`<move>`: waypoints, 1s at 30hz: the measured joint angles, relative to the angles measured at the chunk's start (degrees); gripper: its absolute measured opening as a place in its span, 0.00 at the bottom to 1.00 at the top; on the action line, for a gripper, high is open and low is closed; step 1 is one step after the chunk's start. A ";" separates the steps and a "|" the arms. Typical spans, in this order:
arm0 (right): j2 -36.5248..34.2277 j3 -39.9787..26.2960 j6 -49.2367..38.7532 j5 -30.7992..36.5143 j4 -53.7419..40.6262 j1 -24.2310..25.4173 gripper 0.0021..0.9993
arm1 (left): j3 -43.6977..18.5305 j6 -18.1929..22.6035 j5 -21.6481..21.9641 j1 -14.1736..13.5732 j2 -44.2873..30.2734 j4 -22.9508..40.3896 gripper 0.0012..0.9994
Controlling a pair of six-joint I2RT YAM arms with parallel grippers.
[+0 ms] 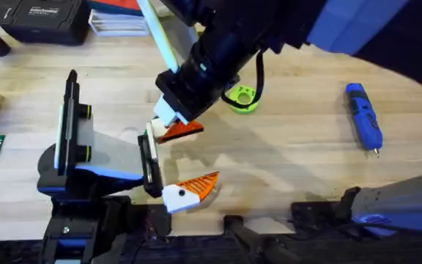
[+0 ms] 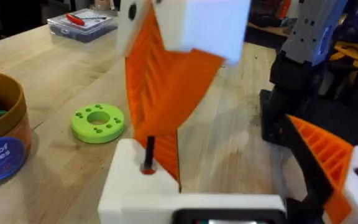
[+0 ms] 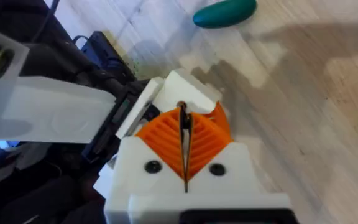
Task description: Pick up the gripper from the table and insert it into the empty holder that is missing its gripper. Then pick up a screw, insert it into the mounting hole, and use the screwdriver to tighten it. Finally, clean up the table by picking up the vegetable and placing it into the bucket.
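My right gripper (image 3: 185,149) reaches across the table and is shut on a thin black screw (image 3: 183,121). The screw's tip stands at the mounting hole of the white holder (image 2: 135,186) on my left gripper (image 1: 196,155). My left gripper is open, and its other orange ribbed finger (image 1: 200,185) stands apart from the holder. A dark-green vegetable (image 3: 225,12) lies on the wood beyond the holder. The brown bucket (image 2: 5,146) with a blue label stands to one side, with something green inside. The blue screwdriver (image 1: 363,117) lies alone at the right.
A lime-green disc (image 1: 242,97) with holes lies just behind my right gripper, near the bucket. Black cases and a clear box stand along the table's back edge, and a green circuit board is at the far left. Open wood surrounds the screwdriver.
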State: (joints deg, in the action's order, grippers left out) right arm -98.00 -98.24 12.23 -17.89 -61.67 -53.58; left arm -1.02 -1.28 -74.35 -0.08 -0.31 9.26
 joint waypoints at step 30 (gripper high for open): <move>-0.98 -0.05 -0.01 3.84 0.11 -2.85 0.00 | 0.02 -0.51 0.22 0.00 -0.01 0.00 0.99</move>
State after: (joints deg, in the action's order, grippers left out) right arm -98.98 -98.29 12.23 -14.05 -61.56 -56.43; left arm -0.99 -1.78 -74.12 -0.08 -0.32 9.25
